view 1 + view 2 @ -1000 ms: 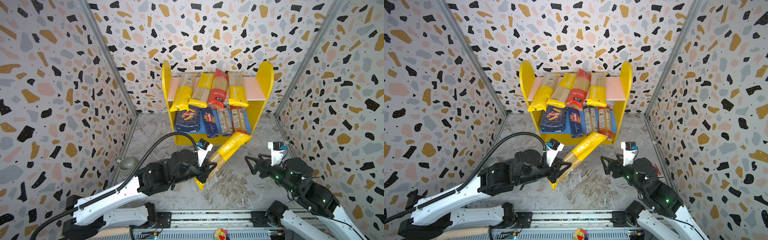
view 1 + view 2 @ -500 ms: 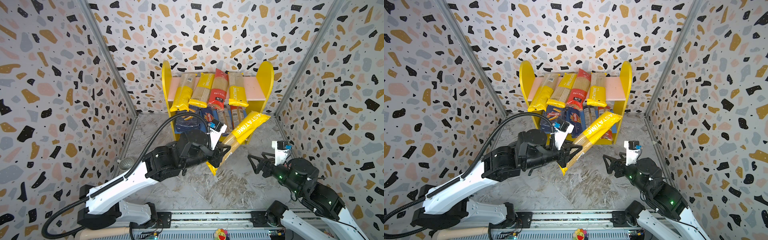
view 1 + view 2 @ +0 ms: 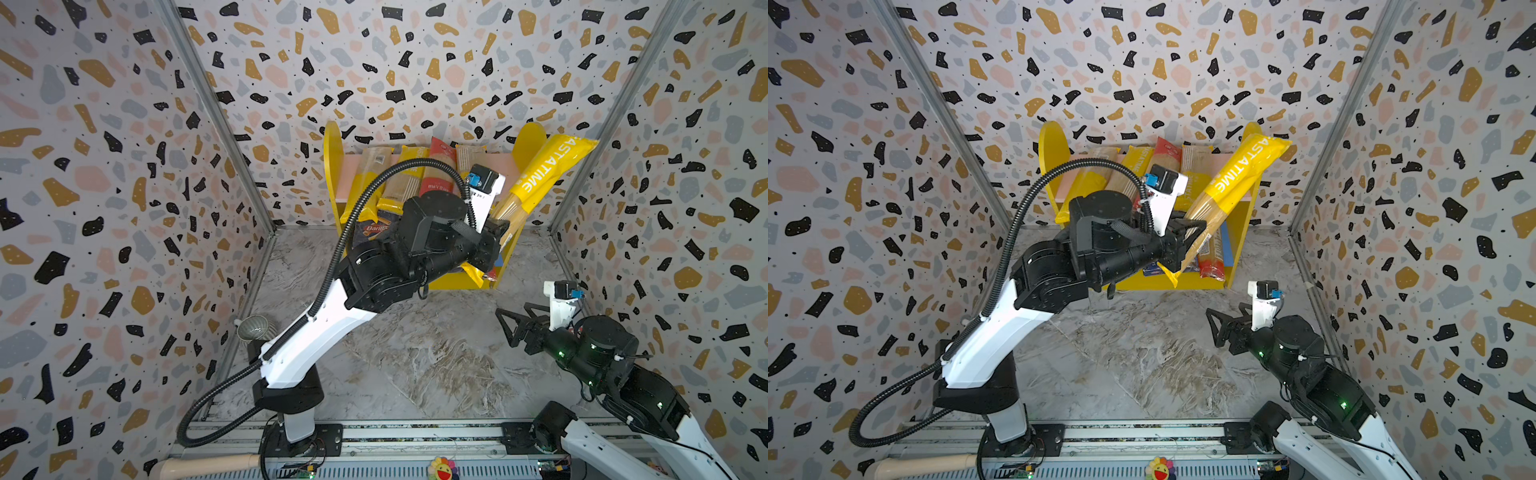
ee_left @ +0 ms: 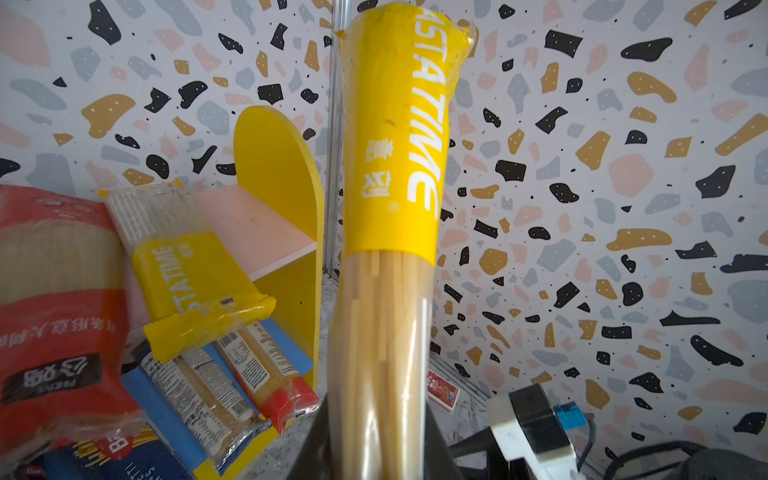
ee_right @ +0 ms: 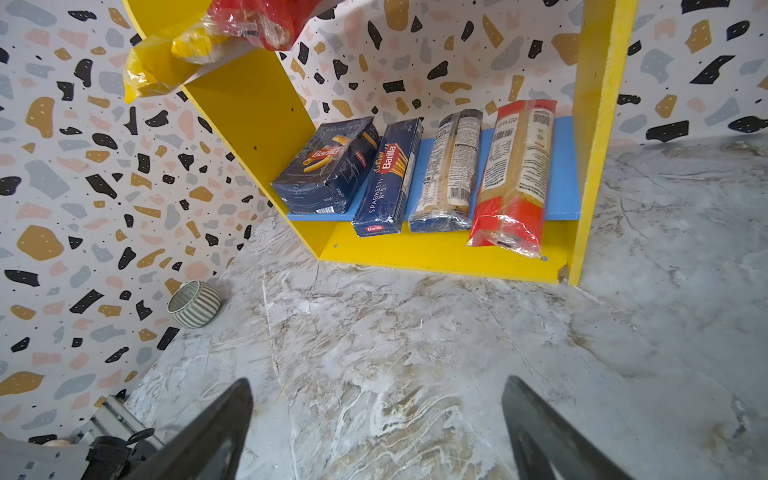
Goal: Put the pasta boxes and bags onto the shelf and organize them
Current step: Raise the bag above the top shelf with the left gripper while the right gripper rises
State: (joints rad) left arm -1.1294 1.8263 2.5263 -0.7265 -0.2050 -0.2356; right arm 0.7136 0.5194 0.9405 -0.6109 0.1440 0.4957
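Moved: you raised the yellow bag [image 3: 1233, 178], now tilted across the shelf [image 3: 1052, 153] right side.
Grip: left fingers [image 3: 1179, 239] pinch its clear end.
Idle: your right fingers [image 3: 1219, 328] spread, empty, before shelf.

A: Marble floor [image 3: 415, 353] carries?
B: Shelf [image 3: 332, 166] at twelve o'clock, ribbed bowl [image 3: 254, 328] at nine.
A: Shelf boards?
B: Pink upper board [image 4: 249, 224]: four bags [image 3: 1196, 160]. Blue lower board [image 5: 563, 174], nine to three: rigatoni box [image 5: 328, 166], spaghetti box [image 5: 388, 183], clear bag [image 5: 451, 166], red bag [image 5: 515, 166].
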